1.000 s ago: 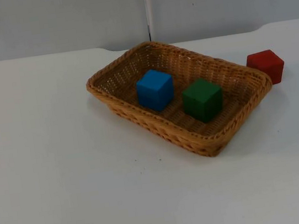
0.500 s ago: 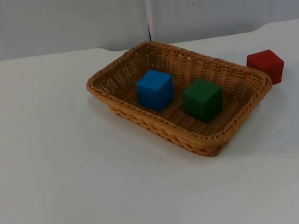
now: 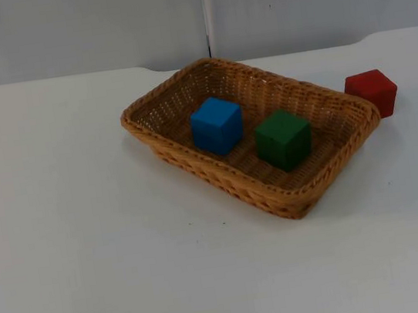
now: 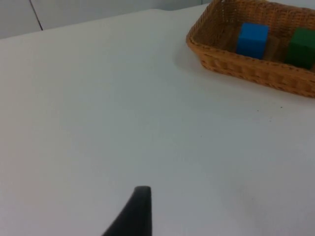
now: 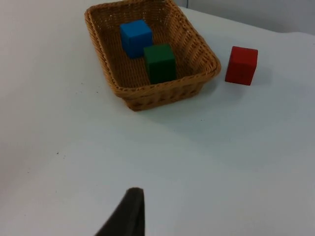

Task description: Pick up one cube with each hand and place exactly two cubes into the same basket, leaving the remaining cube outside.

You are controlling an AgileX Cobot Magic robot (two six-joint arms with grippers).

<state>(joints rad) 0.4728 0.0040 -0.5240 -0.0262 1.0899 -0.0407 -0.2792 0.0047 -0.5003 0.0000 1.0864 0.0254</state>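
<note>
Nothing has shifted in the top view against the frames 0.5 s and 1.0 s back: same layout, same positions. The basket [image 3: 253, 135] sits right of centre on the table [image 3: 73, 245], its long axis running from upper left to lower right. Inside it I see 2 cubes side by side, not touching: the blue cube [image 3: 216, 125] toward the left end and the green cube [image 3: 283, 140] toward the right. The red cube [image 3: 372, 92] stands outside on the table, just beside the basket's upper right corner.

Both arms wait pulled back from the work. Of the left gripper [image 4: 133, 214] I get 1 dark fingertip above bare table, the basket well apart from it. The right gripper [image 5: 125, 214] likewise hangs over bare table, well short of basket and red cube. Both are empty, but I cannot tell whether either is open or closed.
</note>
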